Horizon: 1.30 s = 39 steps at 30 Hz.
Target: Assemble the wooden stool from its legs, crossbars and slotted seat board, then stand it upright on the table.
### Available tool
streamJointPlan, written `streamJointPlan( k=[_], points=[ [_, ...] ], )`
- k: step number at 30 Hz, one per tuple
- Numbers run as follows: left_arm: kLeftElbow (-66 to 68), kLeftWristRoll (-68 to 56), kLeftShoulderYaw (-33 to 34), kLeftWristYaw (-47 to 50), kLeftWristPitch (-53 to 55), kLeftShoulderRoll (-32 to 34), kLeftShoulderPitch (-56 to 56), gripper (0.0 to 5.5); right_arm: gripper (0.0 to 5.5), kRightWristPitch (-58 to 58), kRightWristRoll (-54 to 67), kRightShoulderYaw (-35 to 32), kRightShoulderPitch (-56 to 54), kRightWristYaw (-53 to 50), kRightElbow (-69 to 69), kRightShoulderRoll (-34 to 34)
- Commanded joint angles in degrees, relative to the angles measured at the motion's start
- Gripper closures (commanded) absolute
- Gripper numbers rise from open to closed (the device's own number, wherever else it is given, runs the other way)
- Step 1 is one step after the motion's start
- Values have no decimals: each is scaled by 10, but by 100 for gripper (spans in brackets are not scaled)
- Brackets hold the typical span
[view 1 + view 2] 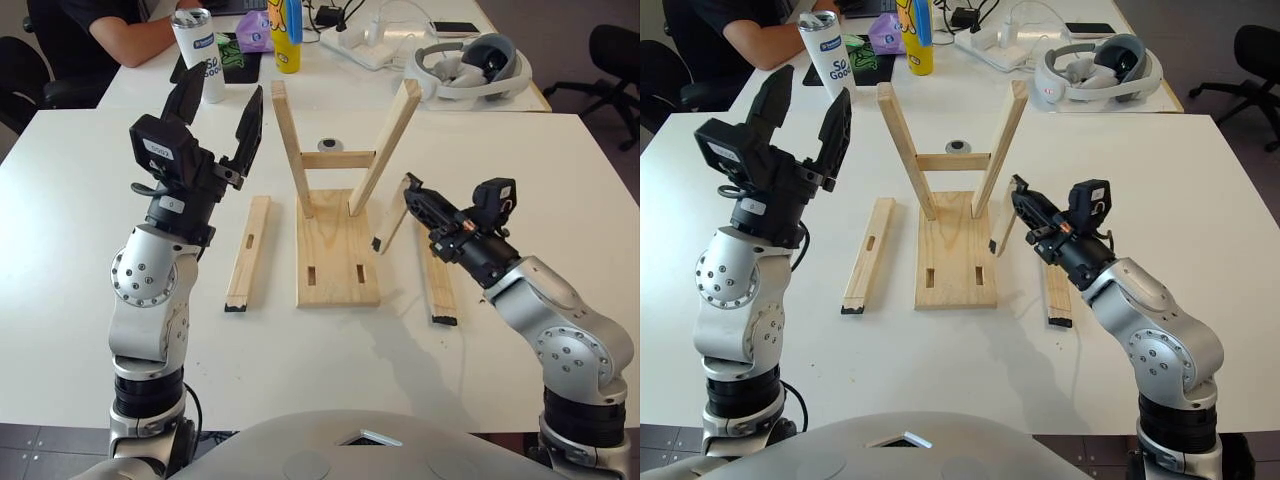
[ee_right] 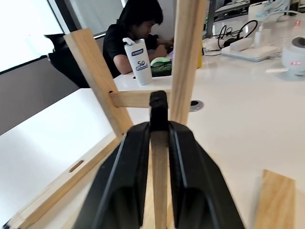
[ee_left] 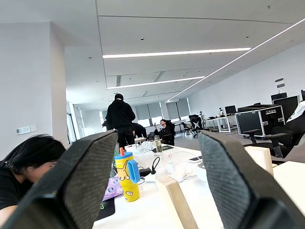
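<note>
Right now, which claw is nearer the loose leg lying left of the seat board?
Left. The left claw hangs open above the table beside the loose leg; the right claw is across the seat board, shut on a crossbar.

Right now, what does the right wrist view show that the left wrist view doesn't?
Right wrist view: the right claw shut on a loose crossbar, the fitted crossbar joining the legs, a white tumbler and a slotted leg lying flat. Left wrist view: the open left claw and ceiling light strips. Both: the two upright legs.
</note>
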Motion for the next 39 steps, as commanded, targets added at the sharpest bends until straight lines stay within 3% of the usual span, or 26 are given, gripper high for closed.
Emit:
streamJointPlan(
  k=[1, 5, 11, 28, 34, 39],
  points=[
    [-7, 17, -15, 12, -3, -11, 16, 241, 506, -39, -63, -61, -1, -58, 46, 18],
    [-5, 21, -14, 12, -3, -12, 20, 241, 506, -50, -92, -93, 14, -78, 74, 33],
    [-3, 23, -13, 11, 0, -11, 20, 241, 506, -14, -35, -118, 16, -96, 70, 77],
    [-5, 26, -14, 10, 4, -11, 28, 241, 506, 29, -13, -120, 34, -99, 47, 83],
    [-2, 21, -13, 3, 9, -7, 22, 241, 506, 7, -49, -92, 36, -91, 45, 92],
    [-1, 15, -11, -2, 15, -4, 16, 241, 506, -83, -134, -33, 57, -29, 62, 89]
  ],
)
